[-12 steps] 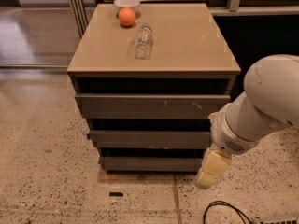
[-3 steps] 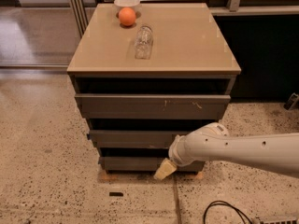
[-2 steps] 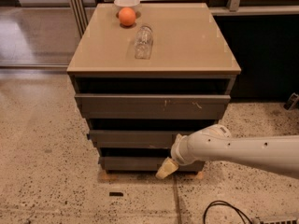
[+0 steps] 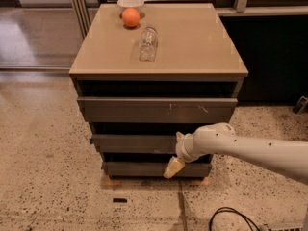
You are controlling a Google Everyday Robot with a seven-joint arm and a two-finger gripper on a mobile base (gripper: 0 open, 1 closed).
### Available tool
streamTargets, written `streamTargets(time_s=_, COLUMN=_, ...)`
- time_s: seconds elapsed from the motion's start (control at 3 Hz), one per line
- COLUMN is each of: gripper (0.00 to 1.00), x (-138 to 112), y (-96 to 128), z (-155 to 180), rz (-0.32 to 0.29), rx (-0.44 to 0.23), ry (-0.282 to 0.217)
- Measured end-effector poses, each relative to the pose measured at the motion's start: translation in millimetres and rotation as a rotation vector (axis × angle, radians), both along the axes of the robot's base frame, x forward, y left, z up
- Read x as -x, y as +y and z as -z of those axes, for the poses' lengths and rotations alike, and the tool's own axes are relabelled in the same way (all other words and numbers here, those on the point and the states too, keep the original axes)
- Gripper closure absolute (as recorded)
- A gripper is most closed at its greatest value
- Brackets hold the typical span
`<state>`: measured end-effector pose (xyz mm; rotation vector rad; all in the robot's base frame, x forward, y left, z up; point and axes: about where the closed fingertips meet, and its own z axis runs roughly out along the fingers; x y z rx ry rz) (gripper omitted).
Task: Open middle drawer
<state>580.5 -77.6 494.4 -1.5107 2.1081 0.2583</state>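
Grey middle drawer (image 4: 134,143) sits under the counter's (image 4: 202,47) front edge — gripper (image 4: 173,167) hangs in front of its right part, probably to hook the handleless lip; open or closed, cannot tell

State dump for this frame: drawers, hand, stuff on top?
middle drawer: looks shut, no tray showing
top drawer: looks shut
bottom drawer: looks shut
hand: low, in front of the middle and bottom drawers
clear glass: appears to lie on its side on the cabinet top
orange: whole, just in front of the white bowl
white bowl: upright
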Motion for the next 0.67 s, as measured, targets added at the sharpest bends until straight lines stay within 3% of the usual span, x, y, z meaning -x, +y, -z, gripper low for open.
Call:
streamTargets(time_s=0.33, gripper=0.0, x=-3.0, y=-1.4, z=-1.8, rz=-0.062, rx=0.023, ry=-0.036)
streamTargets(time_s=0.67, gripper=0.0, x=-2.8, y=-1.3, z=-1.7, rz=-0.062, rx=0.023, ry=-0.035)
